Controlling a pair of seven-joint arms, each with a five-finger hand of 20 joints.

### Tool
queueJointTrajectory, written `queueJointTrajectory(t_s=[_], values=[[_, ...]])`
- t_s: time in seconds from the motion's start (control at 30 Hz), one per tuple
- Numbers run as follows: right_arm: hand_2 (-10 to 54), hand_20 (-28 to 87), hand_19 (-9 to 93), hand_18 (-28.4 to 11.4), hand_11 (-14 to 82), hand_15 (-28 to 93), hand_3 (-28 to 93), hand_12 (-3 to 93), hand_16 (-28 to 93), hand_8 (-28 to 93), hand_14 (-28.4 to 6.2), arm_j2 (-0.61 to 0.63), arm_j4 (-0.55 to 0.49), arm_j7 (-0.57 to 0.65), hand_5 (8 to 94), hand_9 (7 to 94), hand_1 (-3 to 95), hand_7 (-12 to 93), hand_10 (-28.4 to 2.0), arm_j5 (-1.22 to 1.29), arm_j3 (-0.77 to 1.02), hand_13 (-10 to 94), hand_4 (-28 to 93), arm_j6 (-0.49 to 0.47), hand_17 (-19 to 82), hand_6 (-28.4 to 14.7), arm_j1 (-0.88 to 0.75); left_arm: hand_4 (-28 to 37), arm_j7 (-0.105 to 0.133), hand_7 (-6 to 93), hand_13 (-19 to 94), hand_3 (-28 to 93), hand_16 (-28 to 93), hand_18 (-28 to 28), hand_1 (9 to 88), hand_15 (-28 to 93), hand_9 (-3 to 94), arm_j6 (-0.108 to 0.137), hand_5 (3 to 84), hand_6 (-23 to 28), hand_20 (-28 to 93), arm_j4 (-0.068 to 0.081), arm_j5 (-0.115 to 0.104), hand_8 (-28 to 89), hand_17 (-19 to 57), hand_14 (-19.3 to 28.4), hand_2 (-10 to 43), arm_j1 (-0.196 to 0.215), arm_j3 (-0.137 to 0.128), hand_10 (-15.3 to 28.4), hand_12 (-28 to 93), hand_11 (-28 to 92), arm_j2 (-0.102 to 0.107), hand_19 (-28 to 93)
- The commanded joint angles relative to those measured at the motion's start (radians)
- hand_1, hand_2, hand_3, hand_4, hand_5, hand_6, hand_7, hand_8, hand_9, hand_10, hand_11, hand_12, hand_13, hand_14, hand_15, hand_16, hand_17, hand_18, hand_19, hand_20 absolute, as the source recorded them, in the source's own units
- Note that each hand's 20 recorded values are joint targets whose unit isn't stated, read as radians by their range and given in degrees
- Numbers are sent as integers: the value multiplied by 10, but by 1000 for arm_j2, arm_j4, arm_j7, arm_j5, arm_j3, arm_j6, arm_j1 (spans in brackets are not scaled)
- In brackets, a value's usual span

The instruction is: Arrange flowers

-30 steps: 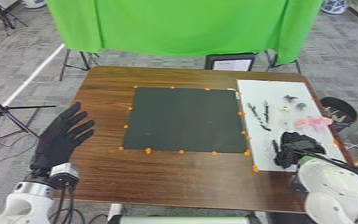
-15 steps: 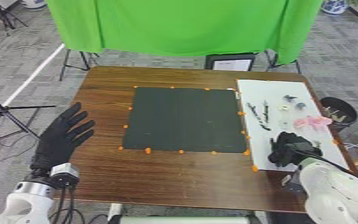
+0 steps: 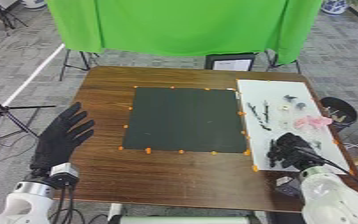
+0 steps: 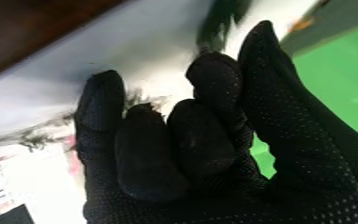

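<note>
My right hand [image 3: 291, 151] is low over the near part of the white sheet [image 3: 259, 89] in the head view. In the right wrist view, a dark green piece [image 4: 222, 24] lies right by the tips of the right hand [image 4: 202, 145]; whether it is held is unclear. Farther up the sheet are two dark stems, one of them a thin twig [image 3: 254, 113], small grey flowers [image 3: 289, 98] and a pale one [image 3: 285, 107]. A pink flower [image 3: 313, 121] rests just beyond the hand. My left hand [image 3: 62, 136] stays at the table's left side, fingers straight, holding nothing.
A dark square mat [image 3: 186, 120] with orange markers around it covers the middle of the brown table [image 3: 167, 180]. Beyond the table's right edge stands a black bin [image 3: 337, 107]. A green cloth [image 3: 184, 27] hangs behind the far edge.
My right hand has shifted slightly left and turned a little at the wrist, over the same near part of the sheet. The left hand has kept still.
</note>
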Motion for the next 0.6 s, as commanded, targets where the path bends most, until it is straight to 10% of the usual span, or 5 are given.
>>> queueJointTrajectory(t_s=[0.03,0.17,0.27,0.6], values=[[-12,397,817,-187,811,932,932,514,418,333,-110,8,-67,37,681,778,299,648,-87,-84,37,713,-72,-26,295,-22,-1,-283,-4,191,185,703,-4,216,238,322,221,0,257,37,100,-4,-4,-106,-91,162,-56,8,-5,115,174,188,-4,407],[-89,392,817,-194,763,927,875,572,421,242,-114,-2,-104,99,697,775,291,574,-93,-127,55,711,-251,-137,294,-2,2,-283,-5,190,184,704,-3,216,238,323,221,-1,258,37,100,-3,-4,-106,-91,163,-56,8,-8,114,173,187,-4,406],[-95,394,805,-199,740,911,829,600,434,-106,-117,-2,-111,137,717,751,204,421,-93,-138,45,692,-281,-171,280,-9,14,-283,-7,190,184,702,-3,216,238,322,221,-1,258,37,100,-2,-4,-106,-91,162,-54,4,-6,115,173,188,-4,406],[-95,395,777,-204,723,895,615,606,432,-112,-116,-13,-157,281,689,716,346,277,-97,-213,-26,666,-282,-310,261,-8,26,-283,-6,190,184,703,-3,216,238,322,221,-1,258,37,100,-4,-5,-106,-91,162,-54,7,-4,114,173,188,-3,405]])
